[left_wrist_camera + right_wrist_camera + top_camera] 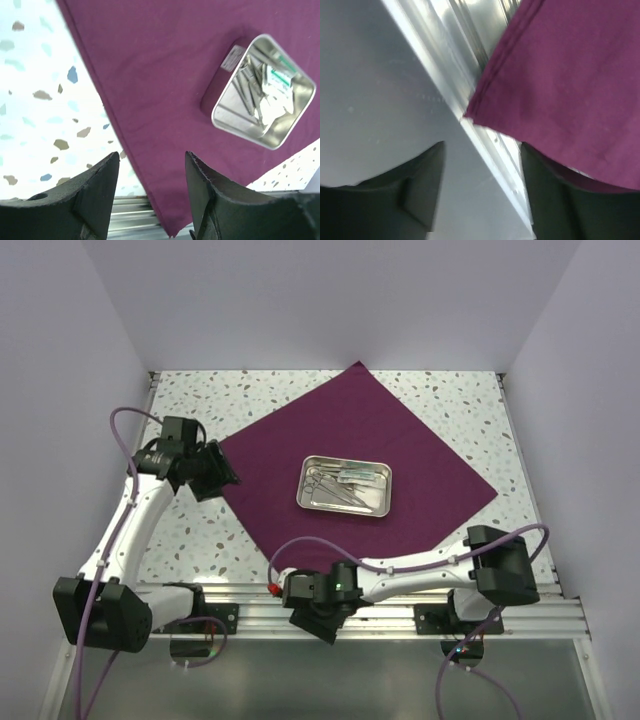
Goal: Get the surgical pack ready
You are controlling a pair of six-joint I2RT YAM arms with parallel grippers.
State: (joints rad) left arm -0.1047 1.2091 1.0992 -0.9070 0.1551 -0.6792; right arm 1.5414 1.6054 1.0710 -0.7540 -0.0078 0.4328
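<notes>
The surgical pack's dark-purple cloth [370, 430] lies flat on the speckled table like a diamond. A steel tray [345, 486] of instruments sits at its middle. My left gripper [222, 478] hovers at the cloth's left corner, open. In the left wrist view the cloth's [150, 75] edge runs between the spread left gripper [152, 165] fingers, and the tray [260, 95] shows up right. My right gripper [316, 618] is over the front rail, just short of the cloth's near corner. It [482, 155] is open and holds nothing, and the cloth's [570, 75] corner lies ahead of it.
An aluminium rail [400, 615] runs along the table's near edge under the arm bases. White walls close in the table on the left, right and back. Speckled tabletop [190, 530] shows left of the cloth.
</notes>
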